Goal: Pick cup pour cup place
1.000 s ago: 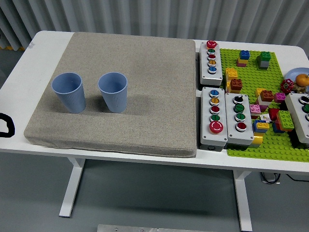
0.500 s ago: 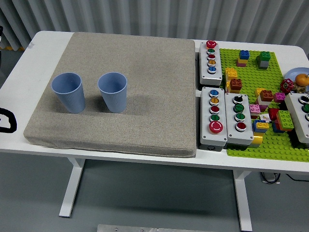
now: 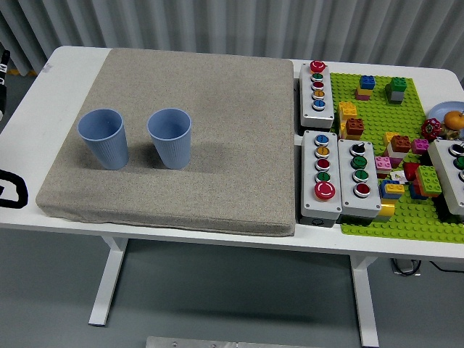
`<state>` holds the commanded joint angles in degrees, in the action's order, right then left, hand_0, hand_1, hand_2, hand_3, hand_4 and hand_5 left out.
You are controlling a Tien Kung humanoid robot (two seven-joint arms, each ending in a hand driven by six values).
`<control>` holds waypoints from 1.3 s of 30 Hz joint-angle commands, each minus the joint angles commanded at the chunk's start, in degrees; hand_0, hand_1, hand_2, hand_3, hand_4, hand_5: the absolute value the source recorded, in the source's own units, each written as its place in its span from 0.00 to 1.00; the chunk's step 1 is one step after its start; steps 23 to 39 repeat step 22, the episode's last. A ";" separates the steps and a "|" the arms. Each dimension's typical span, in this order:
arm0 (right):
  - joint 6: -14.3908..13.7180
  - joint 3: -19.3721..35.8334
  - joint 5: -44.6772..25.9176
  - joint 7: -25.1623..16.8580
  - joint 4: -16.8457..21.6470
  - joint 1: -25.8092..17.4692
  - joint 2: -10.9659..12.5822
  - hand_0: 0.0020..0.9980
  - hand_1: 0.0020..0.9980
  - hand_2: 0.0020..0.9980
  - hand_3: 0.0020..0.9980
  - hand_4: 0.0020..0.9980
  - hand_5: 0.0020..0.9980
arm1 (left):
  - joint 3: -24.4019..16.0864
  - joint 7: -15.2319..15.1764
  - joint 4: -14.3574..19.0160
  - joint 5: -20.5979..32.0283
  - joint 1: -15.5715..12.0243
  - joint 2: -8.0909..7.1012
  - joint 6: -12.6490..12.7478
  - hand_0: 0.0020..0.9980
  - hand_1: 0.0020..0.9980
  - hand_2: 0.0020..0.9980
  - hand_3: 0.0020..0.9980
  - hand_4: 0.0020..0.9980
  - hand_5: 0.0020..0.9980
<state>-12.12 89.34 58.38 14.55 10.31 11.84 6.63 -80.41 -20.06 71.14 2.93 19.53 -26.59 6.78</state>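
Two unmarked blue cups point(image 3: 136, 138) upright on grey mat point(image 3: 217, 101)

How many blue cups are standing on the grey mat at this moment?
2. One blue cup stands upright near the mat's left edge. The second cup stands upright just to its right, apart from it. No others are visible.

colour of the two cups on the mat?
Both cups, left and right, are light blue with ribbed sides, standing on the grey-beige mat. Head view shows them best.
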 joint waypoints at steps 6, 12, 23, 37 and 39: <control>0.27 0.12 0.71 -0.01 0.00 -0.13 0.15 0.71 0.66 0.63 0.59 0.00 0.11 | -0.43 0.05 0.09 -0.25 -0.14 -0.23 0.17 0.86 0.83 0.90 0.92 0.73 1.00; 0.18 0.40 0.61 -0.06 0.00 -0.17 0.02 0.71 0.66 0.63 0.59 0.00 0.11 | -0.38 0.06 0.30 -0.34 -0.05 0.01 0.13 0.86 0.84 0.90 0.92 0.73 1.00; 0.18 0.11 -0.15 -0.23 0.00 0.37 0.11 0.71 0.66 0.63 0.59 0.00 0.11 | -0.26 0.07 0.60 -0.41 0.72 0.01 0.21 0.86 0.84 0.90 0.92 0.73 1.00; 0.18 0.11 -0.15 -0.23 0.00 0.37 0.11 0.71 0.66 0.63 0.59 0.00 0.11 | -0.26 0.07 0.60 -0.41 0.72 0.01 0.21 0.86 0.84 0.90 0.92 0.73 1.00; 0.18 0.11 -0.15 -0.23 0.00 0.37 0.11 0.71 0.66 0.63 0.59 0.00 0.11 | -0.26 0.07 0.60 -0.41 0.72 0.01 0.21 0.86 0.84 0.90 0.92 0.73 1.00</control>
